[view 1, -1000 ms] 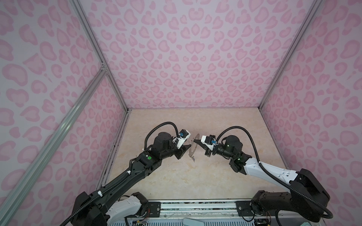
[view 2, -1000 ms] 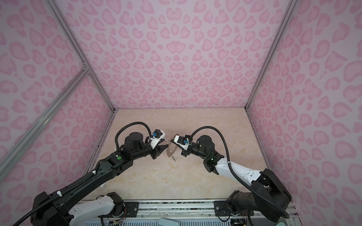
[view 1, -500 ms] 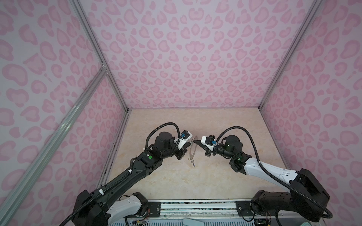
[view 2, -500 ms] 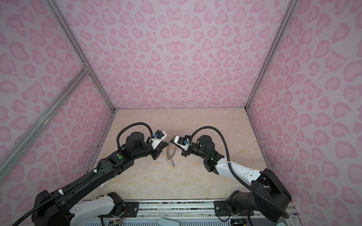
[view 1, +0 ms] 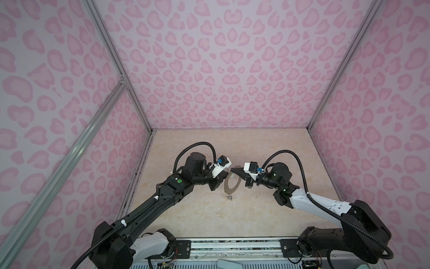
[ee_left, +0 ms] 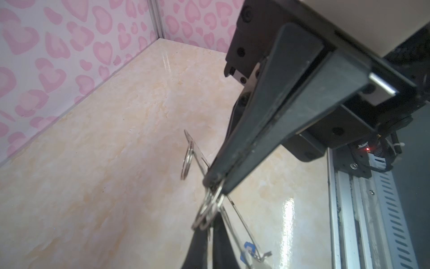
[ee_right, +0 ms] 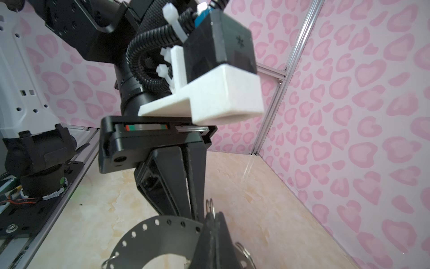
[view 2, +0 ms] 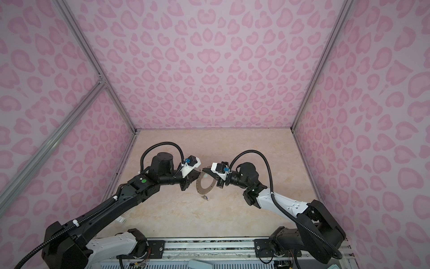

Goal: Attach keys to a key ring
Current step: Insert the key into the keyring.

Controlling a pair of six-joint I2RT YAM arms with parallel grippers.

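Because the large flat grey metal key ring must not swing while something is threaded on it, the right gripper has its black jaws closed on the perforated rim and holds the disc up on its edge, lifted off the beige marble-pattern table, between the two arms in both top views. The left gripper faces it from the opposite side with its jaws also closed, as it seems on a small silver wire loop that sits at the rim just beside the right fingertips; I judge this grip is meant to steady the loop, or to pull it open, so that a key can pass onto it. The tiny silver keys, one with a blue tag, hang under the lower edge of the disc, so some attaching is already done, but how many keys are there I cannot tell. A second wire loop hangs free further along the rim. Since both grips are so near on thin wire, a small wrong pull could make the loop slip out of the flat fingertips
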